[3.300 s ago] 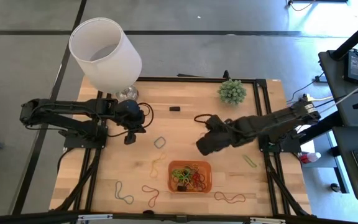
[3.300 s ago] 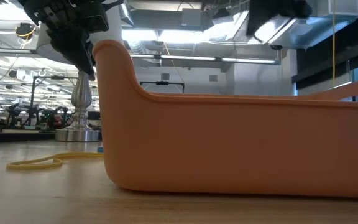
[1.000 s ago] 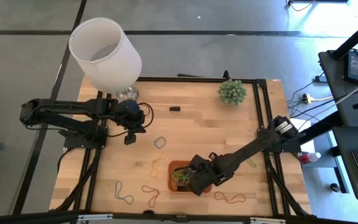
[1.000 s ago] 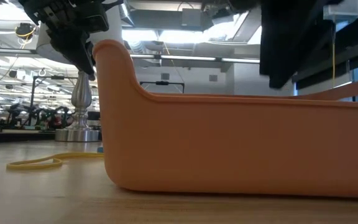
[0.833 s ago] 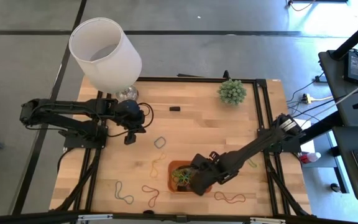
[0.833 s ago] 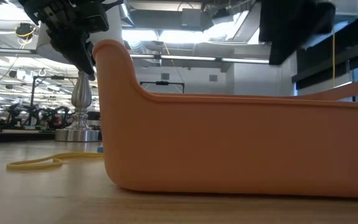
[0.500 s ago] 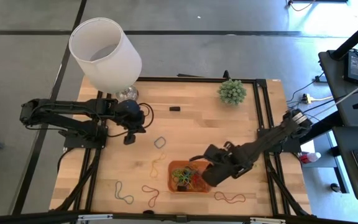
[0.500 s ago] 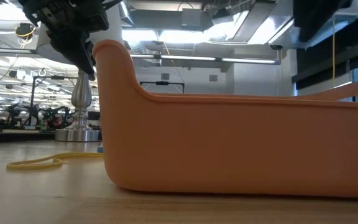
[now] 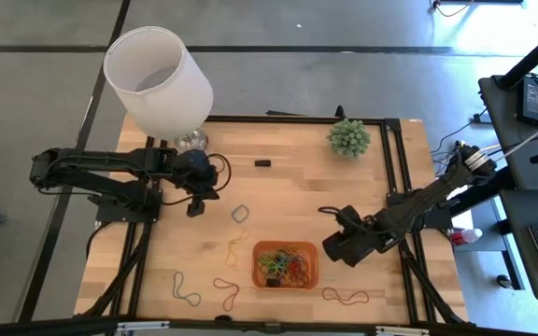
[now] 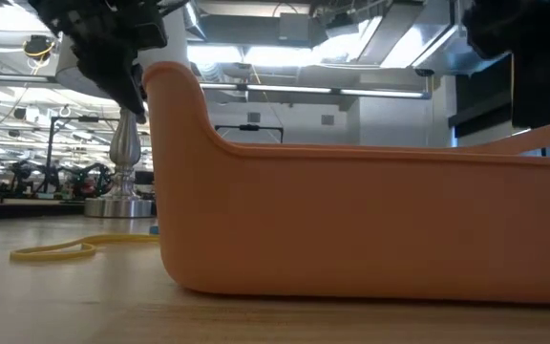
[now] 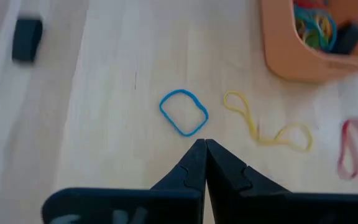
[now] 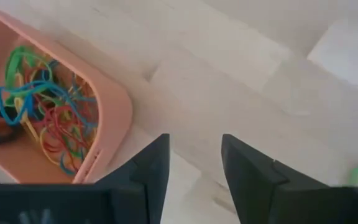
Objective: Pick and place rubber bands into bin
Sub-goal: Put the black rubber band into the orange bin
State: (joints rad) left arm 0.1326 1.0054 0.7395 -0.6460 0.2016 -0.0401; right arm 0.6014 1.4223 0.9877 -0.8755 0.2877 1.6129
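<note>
Wooden surface has a bin already heaped with rubber bands, several loose bands left, right pincer spread and empty beside it, left pincer pressed together.

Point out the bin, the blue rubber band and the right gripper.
bin (image 9: 315,271): high view, on its right-hand rim.
blue rubber band (image 11: 184,112): left wrist view, inside the loop lying on the wood.
right gripper (image 12: 194,162): right wrist view, midway between its open fingertips.
</note>
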